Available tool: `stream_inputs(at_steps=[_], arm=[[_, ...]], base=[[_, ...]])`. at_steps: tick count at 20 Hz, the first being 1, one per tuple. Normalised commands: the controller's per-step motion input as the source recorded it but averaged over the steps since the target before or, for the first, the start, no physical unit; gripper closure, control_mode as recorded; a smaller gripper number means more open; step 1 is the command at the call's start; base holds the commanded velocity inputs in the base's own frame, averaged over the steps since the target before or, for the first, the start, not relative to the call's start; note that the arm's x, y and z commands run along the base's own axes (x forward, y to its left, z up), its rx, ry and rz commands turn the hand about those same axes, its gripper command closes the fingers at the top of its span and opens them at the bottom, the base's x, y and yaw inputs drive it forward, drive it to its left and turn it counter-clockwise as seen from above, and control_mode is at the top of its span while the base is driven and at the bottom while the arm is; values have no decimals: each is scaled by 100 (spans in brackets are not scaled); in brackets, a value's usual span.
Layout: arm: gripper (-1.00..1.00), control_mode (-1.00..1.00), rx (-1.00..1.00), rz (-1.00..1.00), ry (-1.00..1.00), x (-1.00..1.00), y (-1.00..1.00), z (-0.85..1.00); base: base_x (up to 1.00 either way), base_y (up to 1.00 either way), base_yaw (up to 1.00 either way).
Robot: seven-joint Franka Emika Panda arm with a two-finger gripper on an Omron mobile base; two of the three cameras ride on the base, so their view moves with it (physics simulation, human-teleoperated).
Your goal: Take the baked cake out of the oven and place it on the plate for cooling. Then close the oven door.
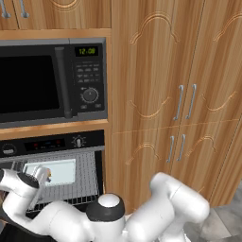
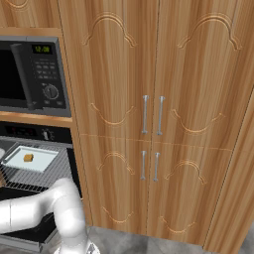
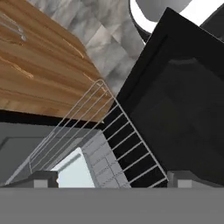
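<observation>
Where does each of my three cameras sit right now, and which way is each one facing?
Left base view: behind the arm's left, facing the microwave and the open oven; the white arm crosses the bottom.
Right base view: behind its right, facing the tall cabinet doors; the arm reaches left.
Hand view: on the hand, looking down past the wire rack at the lowered oven door; the gripper is open.
Shared: both base views show the pale tray on the rack.
</observation>
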Motion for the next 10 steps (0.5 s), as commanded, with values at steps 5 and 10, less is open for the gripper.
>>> stream_inputs(at_steps=[5,10], arm=[[-100,-100,28,-53,-6,15,7,0],[-100,-100,32,-34,-36,4,15,-10]], base=[[0,0,0],[0,0,0]])
